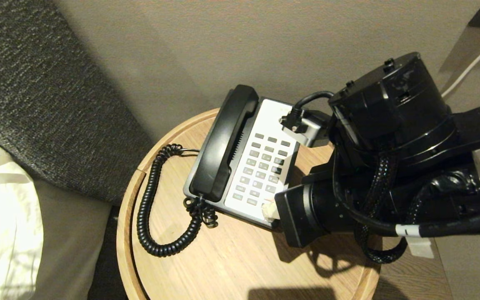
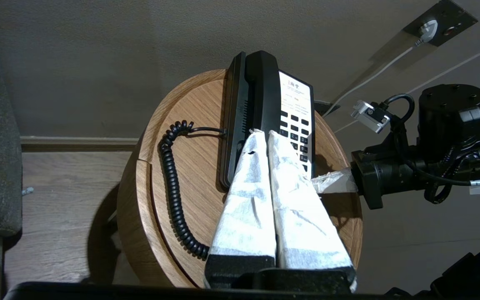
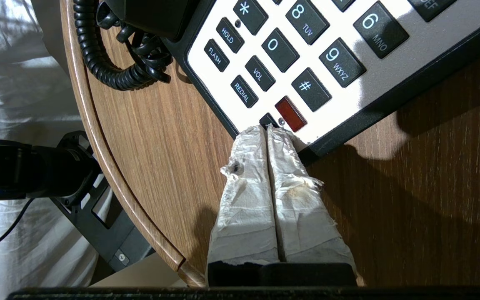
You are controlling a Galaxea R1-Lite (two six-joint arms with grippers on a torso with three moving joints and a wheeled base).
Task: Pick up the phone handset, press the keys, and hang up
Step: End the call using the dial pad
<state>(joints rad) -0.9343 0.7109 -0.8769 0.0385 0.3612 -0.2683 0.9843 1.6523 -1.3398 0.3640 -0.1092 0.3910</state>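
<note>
Coiled cord (image 1: 152, 216) loops beside phone base (image 1: 265, 166); handset (image 1: 223, 141) cradled.

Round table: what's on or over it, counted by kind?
Phone handset: 1, resting in its cradle
Phone base: 1
Coiled cord: 1
Robot claws: 1, the right claw shut at the base's corner
Total: 4, all on or above the wooden table
</note>
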